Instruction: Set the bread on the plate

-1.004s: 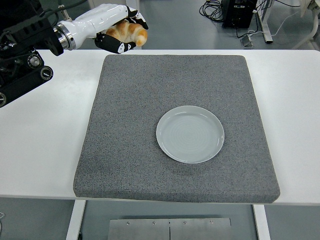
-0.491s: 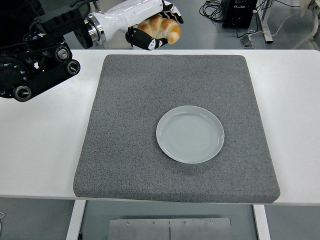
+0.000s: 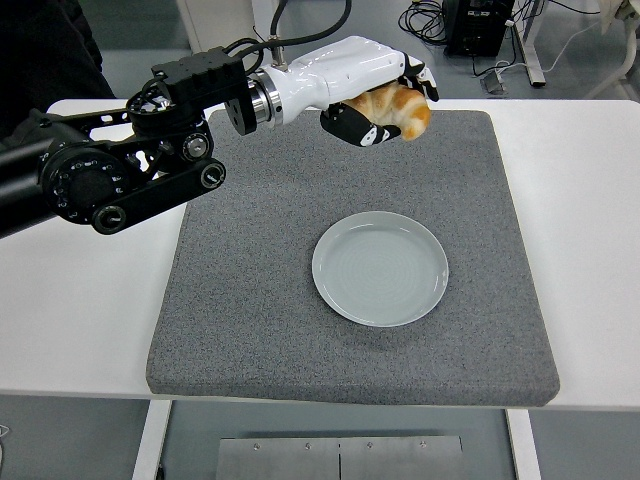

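Observation:
A golden-brown croissant-like bread (image 3: 400, 110) is held in my left hand (image 3: 385, 105), whose white and black fingers are curled around it. The hand hovers above the far part of the grey mat (image 3: 260, 300), some way behind the plate. The pale grey-blue round plate (image 3: 380, 268) lies flat on the mat, right of its middle, with nothing on it. My left arm reaches in from the left edge across the mat's far left corner. No right arm shows.
The grey mat covers most of the white table (image 3: 70, 300). Beyond the table's far edge lie floor cables (image 3: 425, 18) and a black box (image 3: 478, 25).
My left hand has carried the bread to the right and nearer, from beyond the mat's far left corner to above its far middle. The plate has not moved.

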You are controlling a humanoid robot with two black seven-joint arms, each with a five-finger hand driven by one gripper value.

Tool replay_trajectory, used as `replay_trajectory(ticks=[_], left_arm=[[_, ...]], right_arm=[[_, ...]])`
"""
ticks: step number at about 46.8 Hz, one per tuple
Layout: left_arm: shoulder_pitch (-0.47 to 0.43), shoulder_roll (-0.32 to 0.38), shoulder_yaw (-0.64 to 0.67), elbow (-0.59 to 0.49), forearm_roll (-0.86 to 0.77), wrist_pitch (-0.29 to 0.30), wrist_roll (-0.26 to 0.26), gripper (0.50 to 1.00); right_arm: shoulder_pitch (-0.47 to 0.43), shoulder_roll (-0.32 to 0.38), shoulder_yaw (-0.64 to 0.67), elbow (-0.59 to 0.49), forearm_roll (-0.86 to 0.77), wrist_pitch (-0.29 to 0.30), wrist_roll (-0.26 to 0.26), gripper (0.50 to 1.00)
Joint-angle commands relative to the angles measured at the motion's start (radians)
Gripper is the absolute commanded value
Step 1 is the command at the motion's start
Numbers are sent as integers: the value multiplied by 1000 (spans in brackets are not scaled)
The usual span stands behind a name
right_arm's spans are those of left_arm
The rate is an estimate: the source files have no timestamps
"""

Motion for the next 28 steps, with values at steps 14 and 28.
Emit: replay_trajectory(ticks=[14,28], left_arm=[[89,-72,11,-21,131,20,17,616],[162,-78,42,-21,200,98,17,614]], right_arm=[[0,0,0,0,0,0,0,1000],[0,0,0,0,0,0,0,1000]])
